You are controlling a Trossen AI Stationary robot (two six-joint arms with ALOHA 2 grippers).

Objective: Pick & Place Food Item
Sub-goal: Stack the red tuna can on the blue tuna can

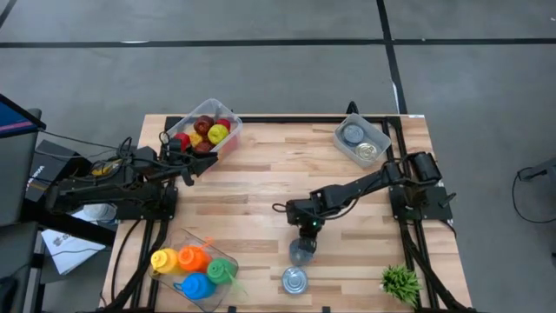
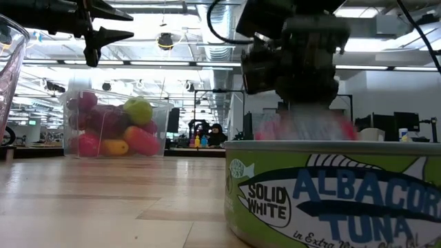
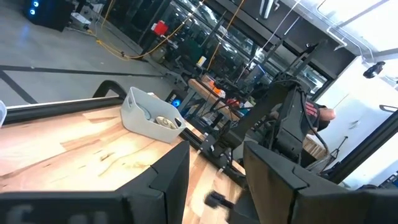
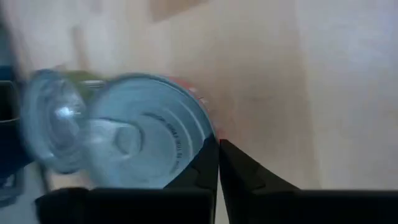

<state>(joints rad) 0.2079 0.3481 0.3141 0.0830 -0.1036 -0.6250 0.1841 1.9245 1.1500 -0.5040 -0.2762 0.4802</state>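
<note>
The right gripper (image 1: 306, 229), fingers pressed together with nothing between them, hangs over the middle of the light wooden slatted table (image 1: 261, 187). A round silver-lidded tin can (image 4: 146, 137) sits just beside the fingertips, outside them, near the table's front edge. A second can, the green albacore tuna tin (image 2: 334, 200), stands close by. The left gripper (image 1: 185, 171), partly open and empty, waits beside the clear bin of fruit (image 1: 205, 133).

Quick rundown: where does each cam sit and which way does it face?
High: overhead, straight down; both arms, right gripper by a can.
Low: table height, across a tuna can toward the fruit bin; arms overhead.
Left wrist: past own fingers toward the can tray.
Right wrist: down past shut fingers beside the can.
Shared: high also shows the tray.
</note>
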